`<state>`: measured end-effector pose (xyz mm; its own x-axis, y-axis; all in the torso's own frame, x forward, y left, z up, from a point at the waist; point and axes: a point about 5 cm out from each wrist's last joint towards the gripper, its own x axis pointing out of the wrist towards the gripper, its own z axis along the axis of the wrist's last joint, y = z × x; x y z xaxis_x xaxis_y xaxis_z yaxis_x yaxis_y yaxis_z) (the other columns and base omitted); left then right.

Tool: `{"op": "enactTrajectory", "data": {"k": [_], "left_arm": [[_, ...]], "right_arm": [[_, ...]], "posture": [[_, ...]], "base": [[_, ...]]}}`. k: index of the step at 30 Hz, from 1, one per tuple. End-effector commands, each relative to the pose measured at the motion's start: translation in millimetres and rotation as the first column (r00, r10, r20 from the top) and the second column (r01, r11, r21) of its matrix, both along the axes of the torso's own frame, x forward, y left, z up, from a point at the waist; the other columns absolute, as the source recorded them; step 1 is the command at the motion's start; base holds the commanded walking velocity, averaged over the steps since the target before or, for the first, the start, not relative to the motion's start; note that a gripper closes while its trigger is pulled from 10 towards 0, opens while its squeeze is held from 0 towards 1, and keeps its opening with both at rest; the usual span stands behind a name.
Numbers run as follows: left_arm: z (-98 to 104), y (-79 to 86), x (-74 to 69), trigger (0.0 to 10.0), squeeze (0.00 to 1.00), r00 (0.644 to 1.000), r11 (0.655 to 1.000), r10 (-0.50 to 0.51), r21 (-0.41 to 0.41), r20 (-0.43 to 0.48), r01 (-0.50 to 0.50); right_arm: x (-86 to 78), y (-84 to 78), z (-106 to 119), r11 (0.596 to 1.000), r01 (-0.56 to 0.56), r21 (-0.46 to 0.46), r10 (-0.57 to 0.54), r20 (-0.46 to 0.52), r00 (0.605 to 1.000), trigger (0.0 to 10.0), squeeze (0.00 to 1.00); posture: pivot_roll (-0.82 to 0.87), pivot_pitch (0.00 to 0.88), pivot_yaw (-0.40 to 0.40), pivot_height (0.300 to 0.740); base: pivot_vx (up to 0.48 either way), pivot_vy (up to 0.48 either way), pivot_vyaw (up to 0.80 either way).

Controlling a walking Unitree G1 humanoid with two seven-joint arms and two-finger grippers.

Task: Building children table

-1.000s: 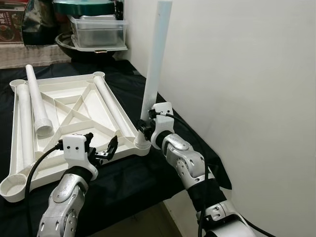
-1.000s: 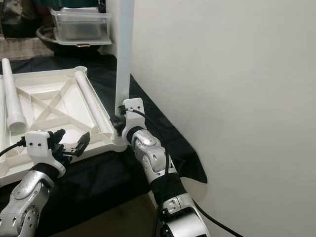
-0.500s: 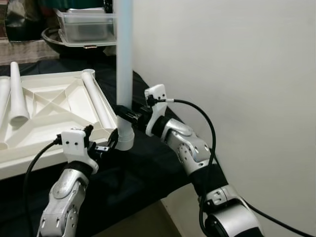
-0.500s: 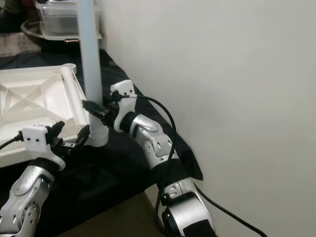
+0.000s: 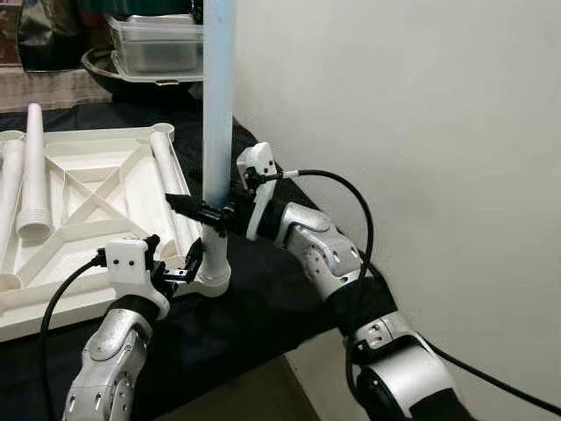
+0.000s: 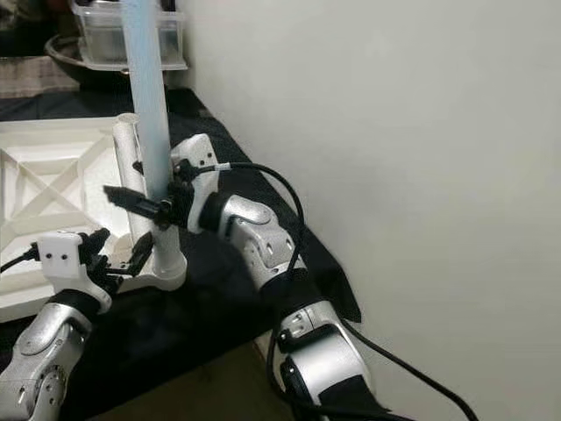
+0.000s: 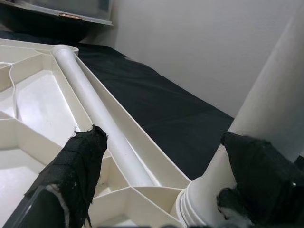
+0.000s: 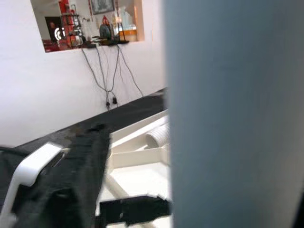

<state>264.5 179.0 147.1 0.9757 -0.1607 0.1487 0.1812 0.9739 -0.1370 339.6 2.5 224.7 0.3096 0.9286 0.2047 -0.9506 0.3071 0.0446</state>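
The hollow plastic leg [image 5: 216, 105], light, stiff and slick, stands upright in the tabletop's [image 5: 88, 189] four-o'clock corner socket. Right claw [image 5: 200, 211] open around it, low; left claw [image 5: 175, 263] spread beside its base.

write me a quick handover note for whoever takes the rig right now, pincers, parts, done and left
Right pincer: open around the upright leg, low on its shaft.
Left pincer: open, at the corner socket by the leg's base.
Tabletop lies upside down on the black cloth; the upright leg stands in the near right corner socket.
Three spare legs lie on the tabletop: one along the right edge, two on the left.
Done: one leg standing in its socket, tightness unclear.
Left: the remaining legs.
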Motion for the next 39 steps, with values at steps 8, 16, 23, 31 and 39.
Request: {"op": "enactTrajectory", "data": {"k": [8,16,23,31,39], "left_arm": [[-5.3,-5.2,1.9,10.0,0.00,0.999,0.999,-0.038,-0.001,-0.026,0.038],[-6.1,-4.7,2.6,10.0,0.00,0.999,0.999,-0.034,0.000,-0.026,0.034],[-5.5,-4.7,1.2,10.0,0.00,0.999,1.000,-0.027,-0.008,-0.021,0.027],[-4.1,-5.2,-0.9,10.0,0.00,0.999,0.999,-0.030,-0.026,-0.014,0.030],[-2.8,-5.4,-1.9,10.0,0.00,1.000,1.000,-0.012,0.015,-0.015,0.012]], "right_arm": [[2.1,-2.0,-1.5,0.997,-0.061,-0.038,0.061,0.005,0.998,10.0,1.00],[-31.0,4.6,22.2,0.877,-0.477,-0.059,0.481,0.139,0.866,10.0,0.00],[-43.3,11.1,13.9,0.840,-0.537,-0.070,0.541,0.156,0.826,0.0,0.00],[26.7,-11.1,-14.4,0.900,0.398,-0.175,-0.417,-0.085,0.905,0.0,0.00],[40.9,-64.2,-32.9,0.596,0.771,-0.225,-0.803,-0.177,0.569,0.0,0.00]], "posture": [[0.15,0.000,-0.141,0.740],[0.16,0.000,-0.151,0.740],[0.17,0.000,-0.166,0.740],[0.15,0.000,-0.158,0.740],[0.13,0.000,-0.149,0.740]], "base": [[0.000,0.000,0.00],[0.000,0.000,0.00],[0.000,0.000,0.00],[0.000,0.000,0.00],[0.000,0.000,0.00]]}}
